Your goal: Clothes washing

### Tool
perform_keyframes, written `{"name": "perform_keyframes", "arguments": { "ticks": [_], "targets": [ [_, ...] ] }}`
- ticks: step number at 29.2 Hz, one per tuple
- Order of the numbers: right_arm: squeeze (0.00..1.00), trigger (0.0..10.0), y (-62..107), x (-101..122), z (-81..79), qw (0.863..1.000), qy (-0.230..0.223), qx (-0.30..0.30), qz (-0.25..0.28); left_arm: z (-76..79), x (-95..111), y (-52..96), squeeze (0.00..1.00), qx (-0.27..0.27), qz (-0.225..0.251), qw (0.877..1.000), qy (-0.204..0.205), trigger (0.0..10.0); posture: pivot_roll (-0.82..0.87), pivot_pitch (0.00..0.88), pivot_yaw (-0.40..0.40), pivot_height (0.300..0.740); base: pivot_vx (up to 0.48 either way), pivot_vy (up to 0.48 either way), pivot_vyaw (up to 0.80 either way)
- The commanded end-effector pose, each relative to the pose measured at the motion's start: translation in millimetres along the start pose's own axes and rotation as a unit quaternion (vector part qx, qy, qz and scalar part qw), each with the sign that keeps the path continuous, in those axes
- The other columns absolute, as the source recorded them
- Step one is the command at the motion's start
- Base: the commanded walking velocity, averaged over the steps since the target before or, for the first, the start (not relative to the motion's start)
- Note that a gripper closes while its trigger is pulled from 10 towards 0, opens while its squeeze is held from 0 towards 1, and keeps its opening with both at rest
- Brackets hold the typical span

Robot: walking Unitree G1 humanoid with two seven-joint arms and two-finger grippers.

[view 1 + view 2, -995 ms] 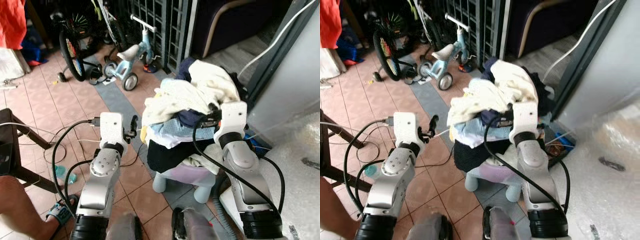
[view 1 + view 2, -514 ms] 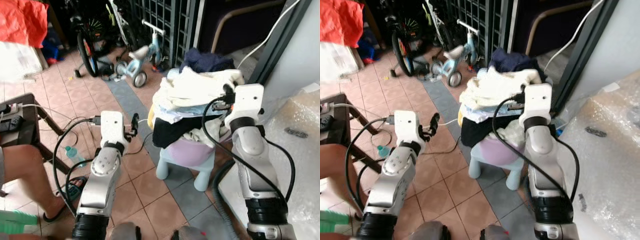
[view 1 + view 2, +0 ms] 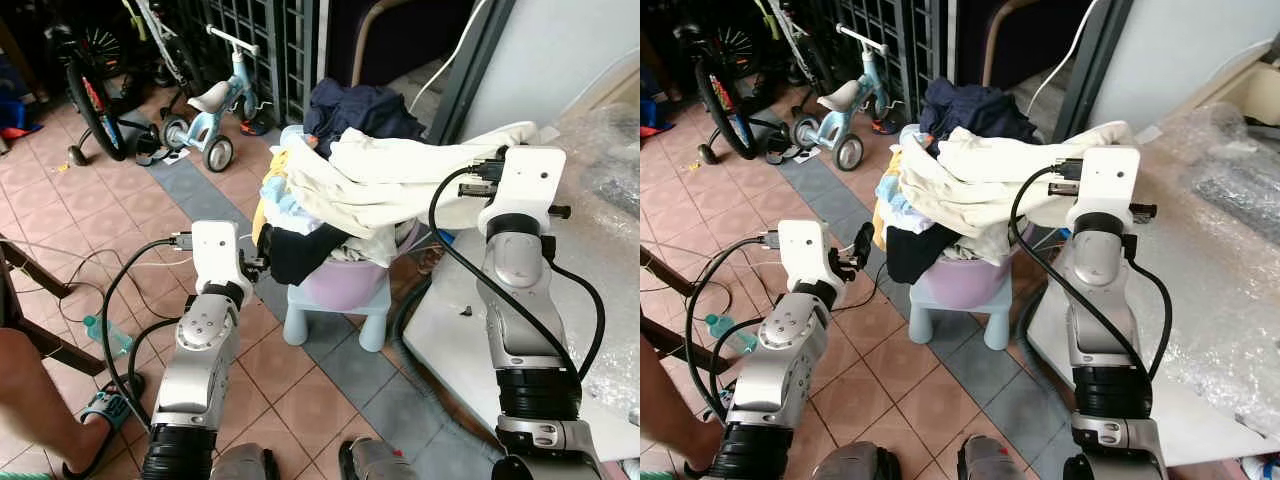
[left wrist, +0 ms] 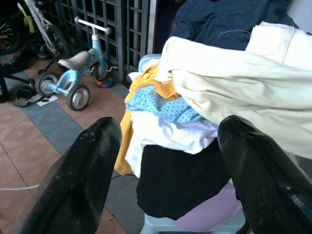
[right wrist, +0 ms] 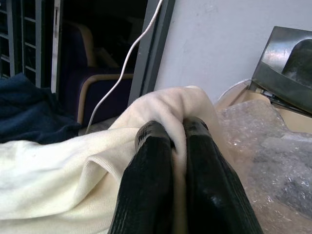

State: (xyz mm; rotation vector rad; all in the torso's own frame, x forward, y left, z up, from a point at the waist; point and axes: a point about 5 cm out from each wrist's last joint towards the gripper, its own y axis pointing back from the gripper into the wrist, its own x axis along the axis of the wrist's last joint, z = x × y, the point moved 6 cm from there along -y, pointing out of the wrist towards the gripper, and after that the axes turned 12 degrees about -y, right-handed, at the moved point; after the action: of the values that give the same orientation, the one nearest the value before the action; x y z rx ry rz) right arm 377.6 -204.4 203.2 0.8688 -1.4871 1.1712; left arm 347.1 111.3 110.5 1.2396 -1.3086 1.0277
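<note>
You are pinching a fold of the cream garment [image 3: 400, 180] in the right tool [image 5: 178, 146], fingers clamped together on it; it is draping limp and light, so a bunched fold looks the best hold. The left tool [image 4: 165, 161] is hanging apart beside the lilac basket [image 3: 345, 285], which is overflowing with clothes on a small stool [image 3: 335, 325].

Both head eyes look forward and down at the heaped pile of mixed laundry [image 3: 340, 195] on a lilac plastic basin [image 3: 345, 282]. The left wrist camera faces that pile closely; the right wrist camera sits tight against a cream cloth [image 5: 73, 180].
</note>
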Motion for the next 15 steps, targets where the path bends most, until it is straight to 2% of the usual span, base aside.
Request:
{"name": "perform_keyframes", "arguments": {
  "ticks": [1,7,11,12,15],
  "targets": [
    [0.0,10.0,4.4,-5.9,-0.3,1.0,0.0,-0.002,-0.01,-2.9,0.3,0.8,0.0,0.007,0.001,1.0,0.009,10.0,-0.05,0.08,-0.009,0.74,0.0,0.0,-0.8],
    [0.0,10.0,10.6,-11.8,1.8,1.0,-0.001,-0.001,-0.017,-3.2,1.6,-0.8,0.0,0.001,0.003,1.0,-0.002,10.0,-0.05,0.1,-0.008,0.74,0.0,0.0,-0.8],
    [0.0,10.0,21.1,-15.8,8.3,1.0,-0.009,0.001,-0.024,0.4,10.3,-0.7,0.0,-0.016,0.02,1.0,-0.004,10.0,-0.05,0.099,-0.006,0.74,0.0,0.0,-0.8],
    [0.0,10.0,30.1,-20.1,9.3,0.999,-0.014,0.01,-0.03,1.8,10.4,0.4,0.0,-0.019,0.022,1.0,-0.008,10.0,-0.05,0.101,-0.005,0.74,0.0,0.0,-0.8],
    [0.0,10.0,53.0,-32.2,8.9,0.998,-0.003,0.034,-0.051,0.4,7.3,4.0,0.0,-0.02,0.017,1.0,-0.011,10.0,-0.06,0.105,0.002,0.74,0.0,0.0,0.0]
  ]
}}
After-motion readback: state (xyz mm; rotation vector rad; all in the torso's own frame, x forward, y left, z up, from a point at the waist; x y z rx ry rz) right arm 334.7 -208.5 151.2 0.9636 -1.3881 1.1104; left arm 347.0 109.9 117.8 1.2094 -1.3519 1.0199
